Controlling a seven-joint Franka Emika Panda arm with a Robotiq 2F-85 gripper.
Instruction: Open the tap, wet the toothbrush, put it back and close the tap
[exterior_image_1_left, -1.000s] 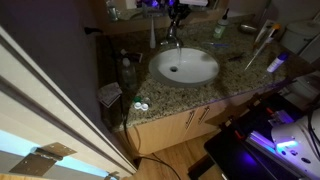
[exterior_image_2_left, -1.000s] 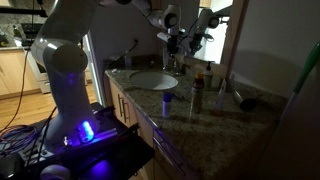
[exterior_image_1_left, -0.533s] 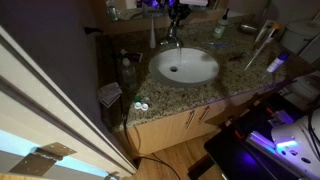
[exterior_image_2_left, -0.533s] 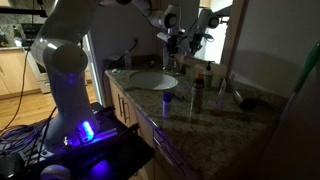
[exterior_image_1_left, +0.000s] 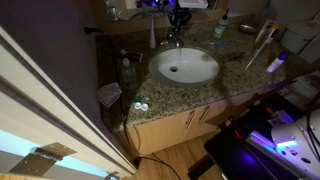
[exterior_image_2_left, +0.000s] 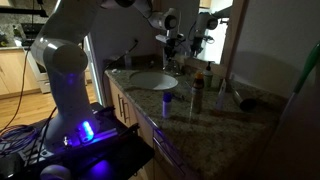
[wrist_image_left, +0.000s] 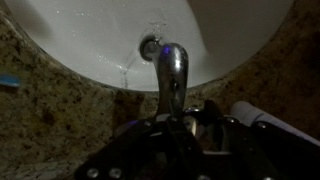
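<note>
The gripper (wrist_image_left: 183, 128) hangs right over the tap (wrist_image_left: 171, 72) at the basin's (wrist_image_left: 90, 40) back rim (it's clamped part-way shut), and an off-centre push could skid off the slick chrome.

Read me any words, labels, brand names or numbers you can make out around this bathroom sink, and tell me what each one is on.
No text can be read in any view.
Clear bottle near the counter's edge: any label is too small and blurred to read.
Slim white bottle beside the tap: no legible print.
Tap in the wrist view: bare chrome, no marking visible.
</note>
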